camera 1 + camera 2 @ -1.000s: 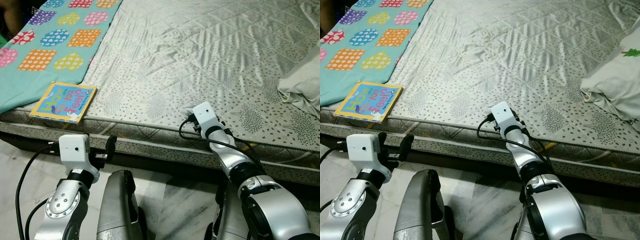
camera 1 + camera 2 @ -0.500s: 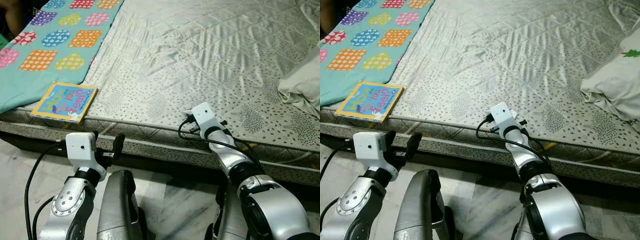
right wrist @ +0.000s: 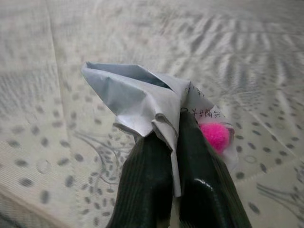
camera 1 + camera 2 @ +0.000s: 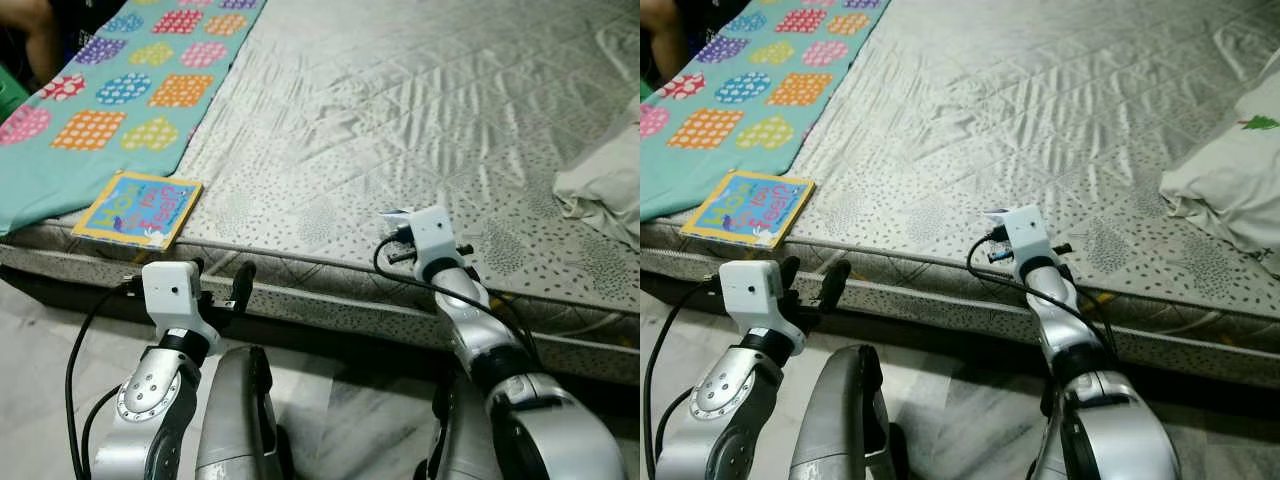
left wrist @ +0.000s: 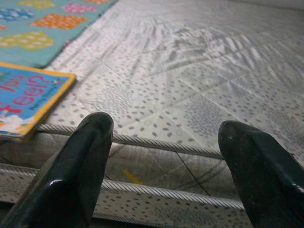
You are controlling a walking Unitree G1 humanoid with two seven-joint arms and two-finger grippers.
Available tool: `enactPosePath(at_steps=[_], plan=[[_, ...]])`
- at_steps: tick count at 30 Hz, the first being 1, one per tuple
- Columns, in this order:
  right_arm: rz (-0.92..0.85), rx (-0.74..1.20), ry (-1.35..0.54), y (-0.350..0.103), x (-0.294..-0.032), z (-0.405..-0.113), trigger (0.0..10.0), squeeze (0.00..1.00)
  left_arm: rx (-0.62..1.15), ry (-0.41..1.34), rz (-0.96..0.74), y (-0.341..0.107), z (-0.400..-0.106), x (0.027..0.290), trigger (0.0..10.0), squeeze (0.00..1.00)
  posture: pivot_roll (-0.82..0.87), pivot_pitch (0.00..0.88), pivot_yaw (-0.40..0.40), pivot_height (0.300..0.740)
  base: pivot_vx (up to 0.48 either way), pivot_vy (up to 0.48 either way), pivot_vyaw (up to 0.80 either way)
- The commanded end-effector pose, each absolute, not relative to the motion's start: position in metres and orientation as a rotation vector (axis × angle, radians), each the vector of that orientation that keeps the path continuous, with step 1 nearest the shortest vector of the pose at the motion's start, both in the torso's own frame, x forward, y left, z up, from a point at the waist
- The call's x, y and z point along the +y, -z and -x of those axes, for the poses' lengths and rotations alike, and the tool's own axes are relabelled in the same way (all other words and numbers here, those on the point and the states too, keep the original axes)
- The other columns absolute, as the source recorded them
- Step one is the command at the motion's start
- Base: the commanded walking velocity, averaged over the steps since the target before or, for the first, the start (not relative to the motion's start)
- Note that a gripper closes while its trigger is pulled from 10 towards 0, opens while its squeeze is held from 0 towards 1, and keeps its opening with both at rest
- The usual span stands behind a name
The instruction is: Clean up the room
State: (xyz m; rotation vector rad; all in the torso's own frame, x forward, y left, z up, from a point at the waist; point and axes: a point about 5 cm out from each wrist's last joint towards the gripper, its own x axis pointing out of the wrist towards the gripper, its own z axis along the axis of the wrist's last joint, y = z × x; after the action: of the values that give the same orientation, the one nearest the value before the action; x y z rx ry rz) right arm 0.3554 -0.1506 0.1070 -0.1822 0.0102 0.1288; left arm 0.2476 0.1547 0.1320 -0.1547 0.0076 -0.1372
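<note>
Right gripper [image 3: 173, 142] is pinching crumpled paper [image 3: 142, 99] over the bed [image 4: 400, 100], left gripper [image 5: 166, 142] is gaping wide near the book [image 4: 137, 208], so I'm guessing binning the paper comes next.

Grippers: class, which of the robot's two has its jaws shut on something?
The right gripper: its jaws pinch a crumpled paper with a pink pom-pom above the bed. The left gripper is open, holding nothing.

Crumpled white paper scrap [image 3: 142, 102], perhaps a receipt, with pink pom-pom [image 3: 215, 135], pinched in right hand [image 3: 173, 142].
</note>
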Motion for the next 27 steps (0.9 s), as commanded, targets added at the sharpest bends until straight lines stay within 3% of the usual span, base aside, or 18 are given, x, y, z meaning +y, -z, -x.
enactPosePath(at_steps=[1,7,8,9,20,27], plan=[[0.119,-0.038,-0.136,-0.116,-0.148,-0.352,0.0,0.00,0.017,0.100,0.140,-0.127,-0.245,0.162,10.0,0.00,-0.05,0.035,0.065,0.510,0.000,0.000,0.00],[0.013,-0.140,-0.138,-0.129,-0.147,-0.324,0.0,0.00,0.021,0.075,0.136,-0.123,-0.241,0.165,10.0,0.00,-0.07,0.028,0.071,0.510,0.000,0.000,0.00],[-0.011,-0.166,-0.134,-0.133,-0.148,-0.318,2.0,0.00,0.020,0.069,0.137,-0.122,-0.241,0.166,10.0,0.00,-0.07,0.025,0.076,0.510,0.000,0.000,0.00],[-0.041,-0.171,-0.130,-0.135,-0.148,-0.311,10.0,0.00,0.018,0.063,0.139,-0.122,-0.242,0.165,10.0,0.00,-0.07,0.023,0.080,0.510,0.000,0.000,0.00],[-0.150,-0.156,-0.153,-0.149,-0.139,-0.294,10.0,0.00,0.007,0.075,0.160,-0.123,-0.251,0.162,10.0,0.00,-0.10,0.017,0.102,0.510,0.000,0.000,0.00],[-0.151,-0.167,-0.156,-0.161,-0.138,-0.300,10.0,0.00,-0.001,0.078,0.163,-0.124,-0.255,0.162,10.0,0.00,-0.10,0.011,0.108,0.559,0.000,0.000,0.00]])
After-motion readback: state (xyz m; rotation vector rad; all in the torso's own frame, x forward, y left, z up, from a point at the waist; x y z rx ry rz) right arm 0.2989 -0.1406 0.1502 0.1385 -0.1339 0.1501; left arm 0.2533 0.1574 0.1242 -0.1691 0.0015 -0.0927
